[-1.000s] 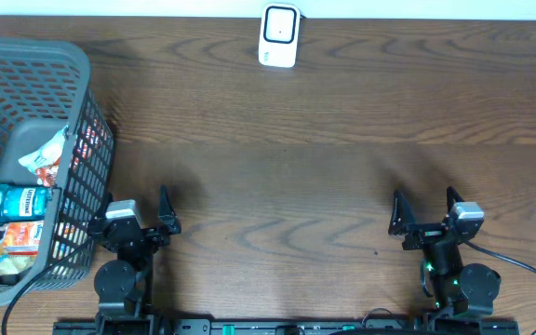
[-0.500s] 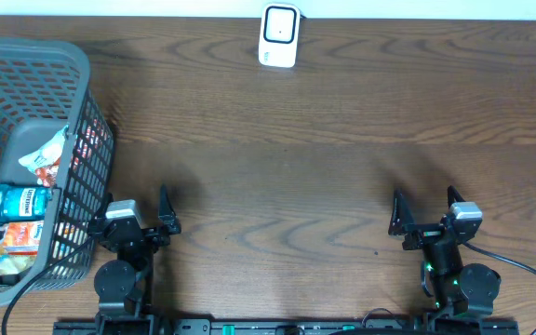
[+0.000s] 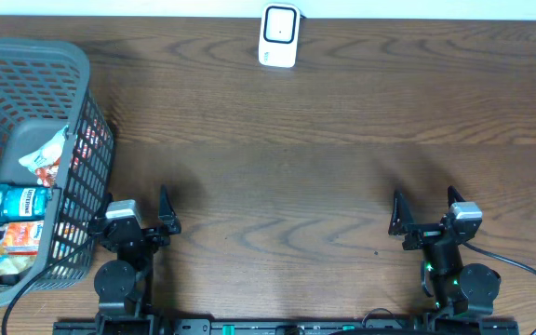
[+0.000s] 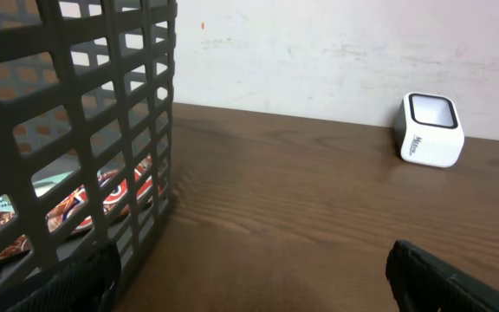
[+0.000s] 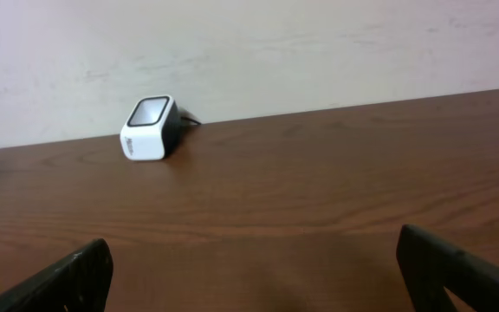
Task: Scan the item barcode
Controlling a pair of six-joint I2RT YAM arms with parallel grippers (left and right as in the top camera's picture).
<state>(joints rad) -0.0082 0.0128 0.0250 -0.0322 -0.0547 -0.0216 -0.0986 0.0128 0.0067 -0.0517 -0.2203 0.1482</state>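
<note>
Three or so packaged items [image 3: 26,199] are lying in the grey basket [image 3: 89,177], just left of the left gripper [image 3: 136,207].

A teal pack [image 3: 15,202] is lying in the middle, with a white-and-orange packet [image 3: 46,152] beyond it and an orange packet [image 3: 9,245] nearer. The basket's mesh side is standing right beside the left gripper, though contact cannot be told. The white scanner [image 3: 279,35] is sitting far ahead of both grippers at the back edge of the wooden table [image 3: 277,167], ahead-right of the left one and ahead-left of the right gripper [image 3: 424,207], close to the pale wall [image 5: 319,43]. Both grippers are held raised at the near edge, well apart, each gaping fully wide and gripping nothing.
</note>
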